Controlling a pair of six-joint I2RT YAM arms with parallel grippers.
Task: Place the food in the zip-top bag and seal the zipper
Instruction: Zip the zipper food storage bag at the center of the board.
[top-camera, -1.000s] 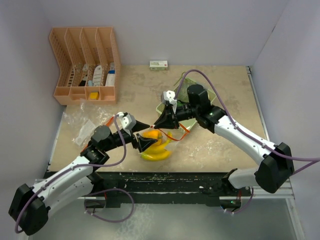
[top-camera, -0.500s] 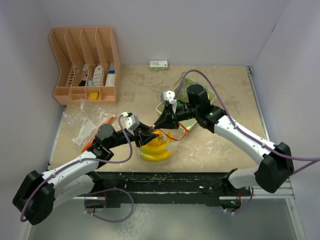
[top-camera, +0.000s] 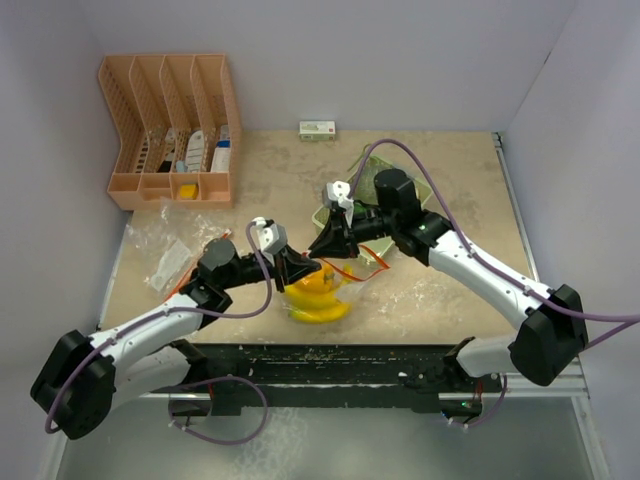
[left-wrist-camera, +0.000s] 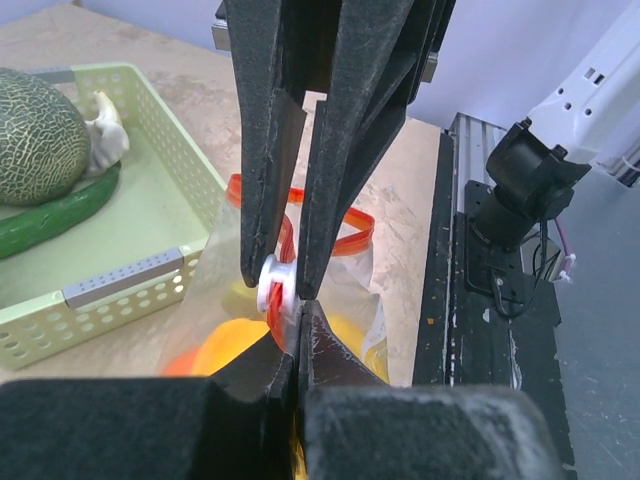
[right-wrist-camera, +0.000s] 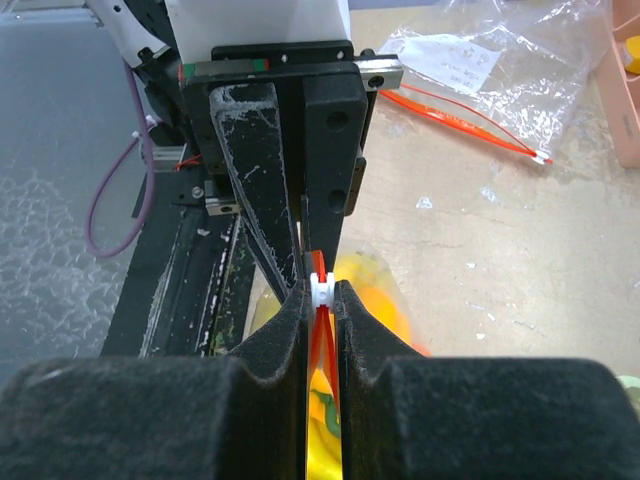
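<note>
The zip-top bag (top-camera: 322, 300) hangs near the table's front edge, with the yellow banana bunch (top-camera: 318, 308) and an orange (left-wrist-camera: 225, 350) inside. My right gripper (right-wrist-camera: 321, 298) is shut on the white zipper slider (right-wrist-camera: 321, 288) of the orange zipper. Facing it, my left gripper (left-wrist-camera: 296, 335) is shut on the bag's zipper edge right beside the slider (left-wrist-camera: 270, 287). In the left wrist view the netted melon (left-wrist-camera: 35, 135), the dark green cucumber (left-wrist-camera: 55, 215) and the small white piece (left-wrist-camera: 105, 135) lie in the pale green basket (left-wrist-camera: 120, 280).
A peach desk organizer (top-camera: 170, 130) stands at the back left. A spare clear bag (top-camera: 165, 250) with an orange zipper lies at the left. A small box (top-camera: 317, 128) sits against the back wall. The black rail (top-camera: 330, 360) runs along the front edge.
My left gripper has moved a little to the right, to the bag's top and shut on the zipper edge. The right gripper has kept still on the slider.
</note>
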